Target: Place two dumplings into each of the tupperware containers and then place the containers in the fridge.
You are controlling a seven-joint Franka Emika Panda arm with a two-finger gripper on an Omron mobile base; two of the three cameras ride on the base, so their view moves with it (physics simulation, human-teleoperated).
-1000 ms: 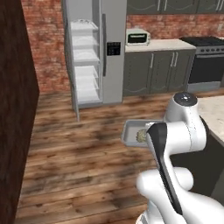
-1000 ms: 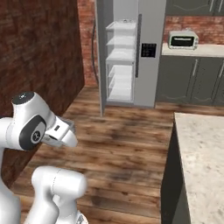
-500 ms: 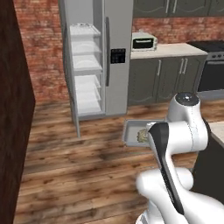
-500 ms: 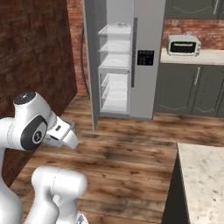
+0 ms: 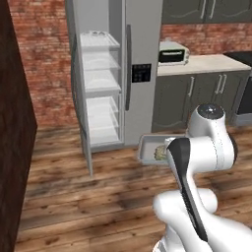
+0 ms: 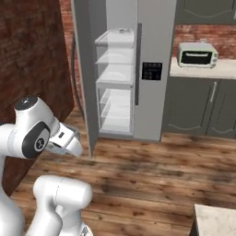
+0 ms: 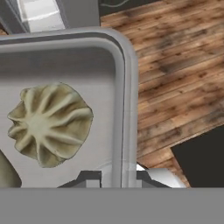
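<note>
In the hand view the jaws [image 7: 116, 177] pinch the right rim of a grey container [image 7: 124, 87], holding it above the wood floor [image 7: 175, 74]. A pleated dumpling [image 7: 48, 124] lies inside, left of centre. The fridge [image 5: 135, 44] stands open, upper middle of the left base view.

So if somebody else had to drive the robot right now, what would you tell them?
Tool: shut on the tray, pinching its rim and holding it up above the wood floor.
Tray: a dumpling inside, and the edge of a second one beside it.
Fridge: ahead, left door open, white shelves in view. Something small sits on the top shelf; I cannot tell what.
Done: this tray looks filled and picked up.
Left: bring it to the fridge and set it on a shelf.
</note>
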